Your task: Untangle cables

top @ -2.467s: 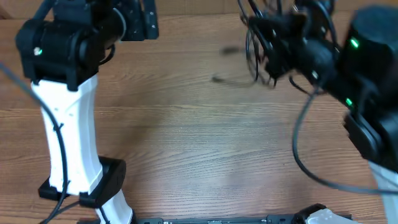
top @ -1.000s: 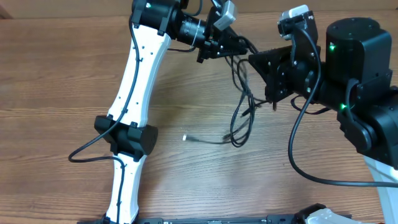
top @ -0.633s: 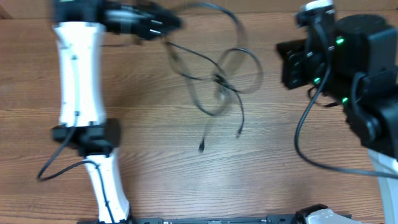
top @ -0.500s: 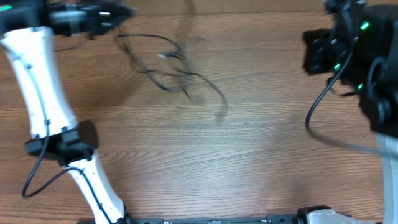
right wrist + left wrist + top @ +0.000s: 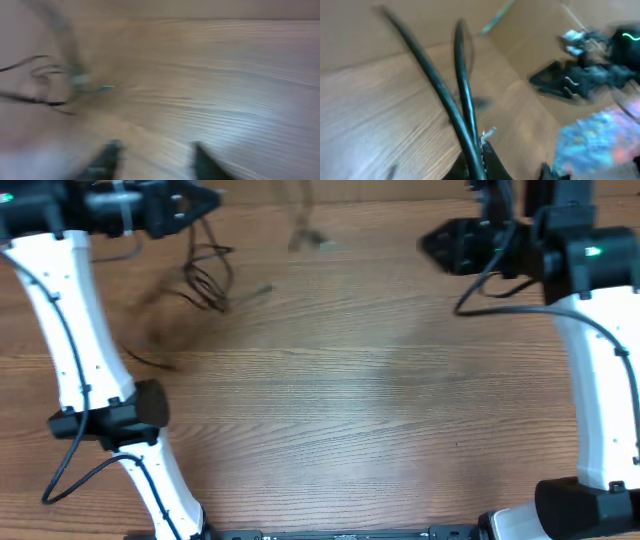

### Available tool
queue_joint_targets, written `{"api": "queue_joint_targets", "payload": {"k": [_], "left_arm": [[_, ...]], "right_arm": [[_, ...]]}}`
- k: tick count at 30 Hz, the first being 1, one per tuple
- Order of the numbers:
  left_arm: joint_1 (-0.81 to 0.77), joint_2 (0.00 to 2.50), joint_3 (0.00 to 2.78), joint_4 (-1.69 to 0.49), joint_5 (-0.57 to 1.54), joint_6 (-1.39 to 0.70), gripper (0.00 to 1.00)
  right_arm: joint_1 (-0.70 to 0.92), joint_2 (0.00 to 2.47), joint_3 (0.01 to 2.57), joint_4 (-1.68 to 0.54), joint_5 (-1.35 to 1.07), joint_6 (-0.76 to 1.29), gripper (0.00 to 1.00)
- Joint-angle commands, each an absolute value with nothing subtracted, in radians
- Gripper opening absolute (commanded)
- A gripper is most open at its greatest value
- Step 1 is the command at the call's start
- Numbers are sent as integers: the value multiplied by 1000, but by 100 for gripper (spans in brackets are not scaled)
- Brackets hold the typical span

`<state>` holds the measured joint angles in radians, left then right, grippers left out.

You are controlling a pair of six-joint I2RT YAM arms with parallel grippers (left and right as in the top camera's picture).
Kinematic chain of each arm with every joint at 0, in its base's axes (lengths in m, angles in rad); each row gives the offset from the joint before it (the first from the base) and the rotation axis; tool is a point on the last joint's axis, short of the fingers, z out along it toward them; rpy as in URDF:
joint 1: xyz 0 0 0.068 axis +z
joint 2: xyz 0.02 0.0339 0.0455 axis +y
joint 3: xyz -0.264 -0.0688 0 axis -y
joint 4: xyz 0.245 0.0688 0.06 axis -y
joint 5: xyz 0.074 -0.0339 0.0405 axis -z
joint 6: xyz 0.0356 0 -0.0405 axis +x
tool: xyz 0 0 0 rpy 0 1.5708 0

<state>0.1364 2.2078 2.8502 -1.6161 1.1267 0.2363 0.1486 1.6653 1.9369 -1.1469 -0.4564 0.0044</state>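
Note:
The cables are thin black wires hanging in a loose tangle at the back left. My left gripper is shut on them there. In the left wrist view two black cable strands rise out of the closed jaws of the left gripper. A blurred cable end trails near the back middle. My right gripper is at the back right, apart from the cables. In the right wrist view, which is blurred by motion, the right gripper is open and empty, with the cables far to its left.
The left arm's white links stand along the left side and the right arm's white link along the right. Thick black arm cords hang by the right wrist. The wooden table spans the view.
The left gripper has swung left with the cable tangle. The right gripper has let go, opened and pulled away to the back right.

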Motion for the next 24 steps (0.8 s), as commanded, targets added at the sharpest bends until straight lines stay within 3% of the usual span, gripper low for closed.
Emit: {"api": "queue_joint_targets", "payload": {"k": [1,4,9,11,16,17,20,24], "left_arm": [[41,2176,2870,-1561,721,-202,4],[-25,2176,2870,-1516,413,-419,4],[-96,2176,2870,-1466,155,-647,4],[-112,2176,2870,-1446,124,-756,4],[-124,2176,2870,-1436,140,-801,4],[-134,2176,2870,-1439,147,-799,4],[-146,2176,2870,-1439,147,-796,4],[-159,2176,2870,-1443,147,-768,4]], "right_arm": [[228,1663,1943,-1115,-514,1,99],[285,1663,1943,-1068,-476,97,99],[339,1670,1943,-1024,-283,357,99],[350,1687,1943,-997,-247,496,100],[366,1767,1940,-931,-247,704,100],[379,1807,1939,-894,-248,777,98],[433,1875,1937,-814,-260,855,77],[496,1916,1937,-746,-263,857,80]]}}
